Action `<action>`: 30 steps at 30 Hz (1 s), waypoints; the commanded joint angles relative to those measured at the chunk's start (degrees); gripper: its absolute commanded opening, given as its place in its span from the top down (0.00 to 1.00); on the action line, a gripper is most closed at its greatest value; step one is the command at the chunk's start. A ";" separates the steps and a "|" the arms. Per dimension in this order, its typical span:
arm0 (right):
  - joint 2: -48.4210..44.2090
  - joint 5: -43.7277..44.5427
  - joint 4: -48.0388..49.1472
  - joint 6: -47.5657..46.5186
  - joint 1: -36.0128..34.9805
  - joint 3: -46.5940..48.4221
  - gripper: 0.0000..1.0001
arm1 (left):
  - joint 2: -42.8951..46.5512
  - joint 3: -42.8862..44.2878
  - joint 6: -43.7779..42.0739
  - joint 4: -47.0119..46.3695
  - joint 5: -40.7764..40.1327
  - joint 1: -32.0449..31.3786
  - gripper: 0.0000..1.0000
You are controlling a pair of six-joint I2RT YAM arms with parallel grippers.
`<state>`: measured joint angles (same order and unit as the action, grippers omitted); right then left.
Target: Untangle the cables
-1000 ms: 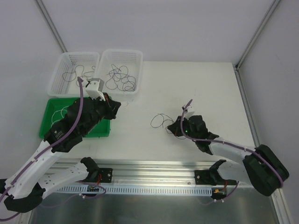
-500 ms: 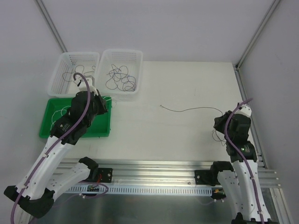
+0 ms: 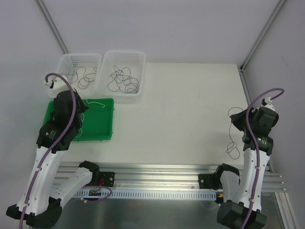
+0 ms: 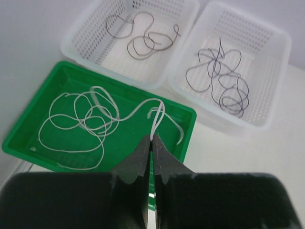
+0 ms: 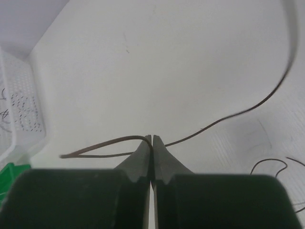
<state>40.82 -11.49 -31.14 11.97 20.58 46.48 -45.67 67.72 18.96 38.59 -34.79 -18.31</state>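
Observation:
My left gripper [image 4: 152,137] is shut on the end of a white cable [image 4: 135,109] whose loops lie in the green tray [image 4: 124,86]. In the top view it hangs over that tray's [image 3: 102,124] left part, with the white cable [image 3: 97,101] trailing right. My right gripper [image 5: 152,138] is shut on a thin brownish-dark cable [image 5: 228,116]. Seen from above, that gripper [image 3: 245,123] is at the table's right edge and the cable [image 3: 233,145] hangs in loose loops to the table beside it.
Two white baskets stand at the back left. The left basket [image 3: 64,59] holds brownish cables [image 4: 143,40]; the right basket [image 3: 138,57] holds a dark tangle [image 4: 224,78]. White enclosure walls close in the table [image 3: 190,105].
The right arm swung back to the right edge, dragging its cable out of the table's middle. The left arm moved left from beside the green tray's right edge to over the tray.

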 commanded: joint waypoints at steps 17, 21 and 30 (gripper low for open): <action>2.07 -12.26 2.31 -6.16 -21.53 2.56 0.99 | -2.93 8.57 -1.56 -0.53 21.79 0.81 1.00; 4.44 -8.65 2.66 -6.78 -29.09 3.00 0.99 | -4.78 6.90 -1.82 1.31 14.67 0.81 1.00; 9.01 -4.34 5.20 -6.69 -39.29 2.74 0.99 | -2.50 7.25 -1.38 4.65 8.50 0.99 1.00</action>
<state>48.75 -18.26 -28.84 6.26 -17.02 46.72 -50.00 73.91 17.98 42.52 -23.09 -17.89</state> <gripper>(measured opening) 0.019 0.009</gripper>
